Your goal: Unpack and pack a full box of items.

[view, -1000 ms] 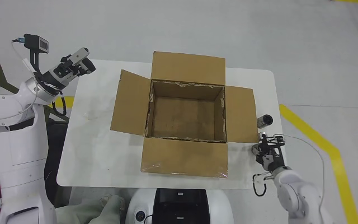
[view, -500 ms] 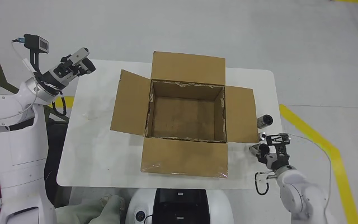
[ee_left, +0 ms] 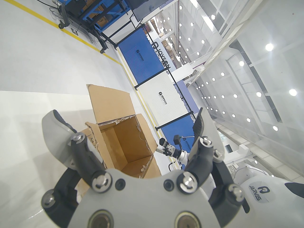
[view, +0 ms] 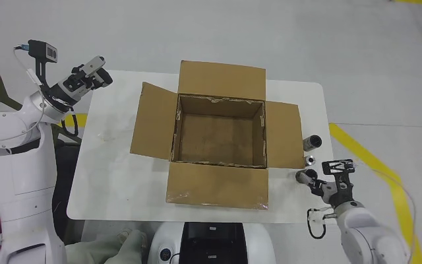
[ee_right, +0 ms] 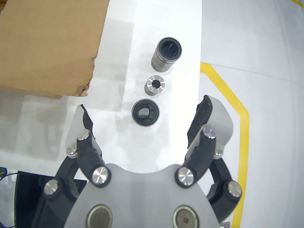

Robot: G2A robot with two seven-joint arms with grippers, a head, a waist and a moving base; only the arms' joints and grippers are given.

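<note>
An open cardboard box [view: 219, 139] stands in the middle of the white table [view: 112, 185], its inside bare. Right of its right flap, three metal parts stand in a row: a tall cylinder bushing [view: 311, 140] [ee_right: 166, 53], a small silver collar [view: 309, 159] [ee_right: 154, 85] and a second cylinder bushing. My right gripper [view: 331, 175] [ee_right: 144, 106] is open and holds nothing, low at the table's right edge just beyond the second bushing. My left gripper [view: 99, 69] [ee_left: 128, 114] is open and raised off the table's far left corner, facing the box [ee_left: 123, 138].
All four box flaps are folded outward; the right flap [ee_right: 52, 34] reaches close to the row of parts. Yellow floor tape [view: 369, 158] runs just past the table's right side. Bare tabletop lies left of the box.
My right gripper has drawn back toward the table's right edge, uncovering the second bushing standing on the table. The left arm and the box have not moved.
</note>
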